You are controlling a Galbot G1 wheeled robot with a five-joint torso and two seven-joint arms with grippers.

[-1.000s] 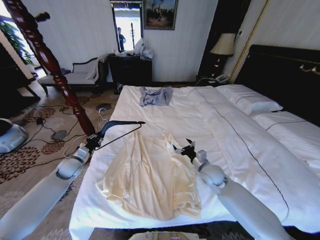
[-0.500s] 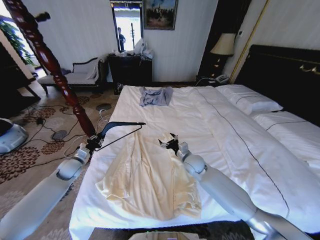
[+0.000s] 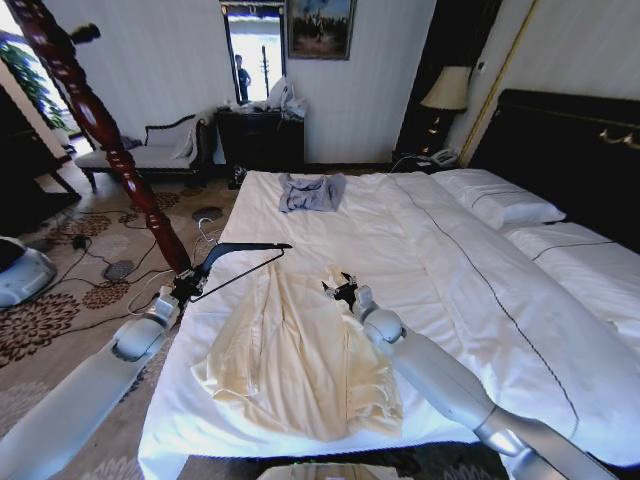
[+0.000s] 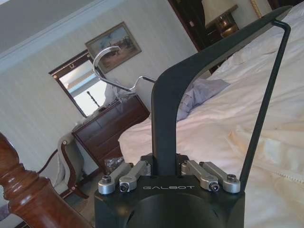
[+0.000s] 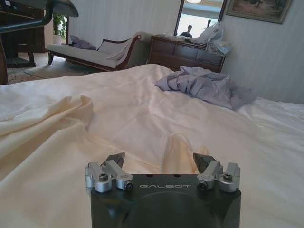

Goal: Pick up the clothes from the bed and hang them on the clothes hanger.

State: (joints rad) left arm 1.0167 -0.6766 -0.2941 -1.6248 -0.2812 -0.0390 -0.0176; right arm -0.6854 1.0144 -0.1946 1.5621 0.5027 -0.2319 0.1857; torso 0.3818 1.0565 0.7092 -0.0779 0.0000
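So the cream top (image 3: 300, 350) is lying crumpled flat on the near part of the bed (image 3: 470, 290), close to the edge by the left side. Further up the sheets there's a smaller grey-blue garment (image 3: 311, 191), well apart from it, with pillows (image 3: 500, 200) off by the dark headboard (image 3: 570, 150). A thick reddish wooden post (image 3: 95, 120) slants up just beside the left gripper (image 3: 188, 283), really close to the hanger (image 3: 245, 255).

The left wrist view shows the left gripper (image 4: 166, 173) clamped on the hanger's (image 4: 190, 76) dark shoulder bar, with the silver hook (image 4: 107, 59) sticking out toward the dresser (image 4: 111, 126). The hanger hovers over the bed edge, just next to the top's shoulder.

The right wrist view shows the right gripper (image 5: 161, 161) with its fingers spread wide, sitting low with a raised fold of the top (image 5: 57, 142) between them. In the head view the right gripper (image 3: 343, 289) is at the top's upper right edge.
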